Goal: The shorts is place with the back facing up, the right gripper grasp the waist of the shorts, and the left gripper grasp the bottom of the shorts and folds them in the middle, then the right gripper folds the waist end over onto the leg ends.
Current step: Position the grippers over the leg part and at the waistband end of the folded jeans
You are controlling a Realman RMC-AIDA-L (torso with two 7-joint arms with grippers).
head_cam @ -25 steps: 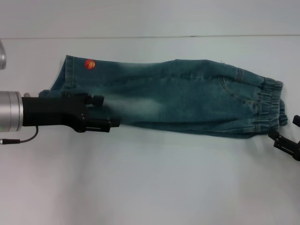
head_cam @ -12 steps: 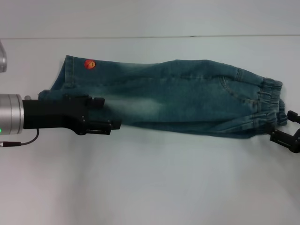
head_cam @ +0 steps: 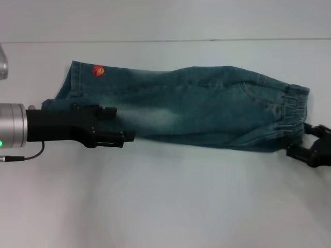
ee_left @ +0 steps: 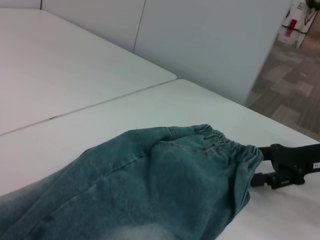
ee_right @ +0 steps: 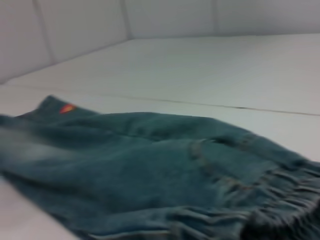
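Head view is showing the shorts [head_cam: 181,111] lying folded lengthwise on the table [head_cam: 165,206]; the left end effector [head_cam: 116,126] is resting over the leg ends [head_cam: 70,88], its grip unclear, while the right end effector [head_cam: 305,147] is open at the waist [head_cam: 292,111].

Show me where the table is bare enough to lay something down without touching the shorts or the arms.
The table is bare along the whole near side, below the shorts, between the left gripper and the right gripper. A narrower bare strip runs beyond the shorts' far edge. The band across the middle is crowded: the left gripper over the leg ends, the right at the waist.
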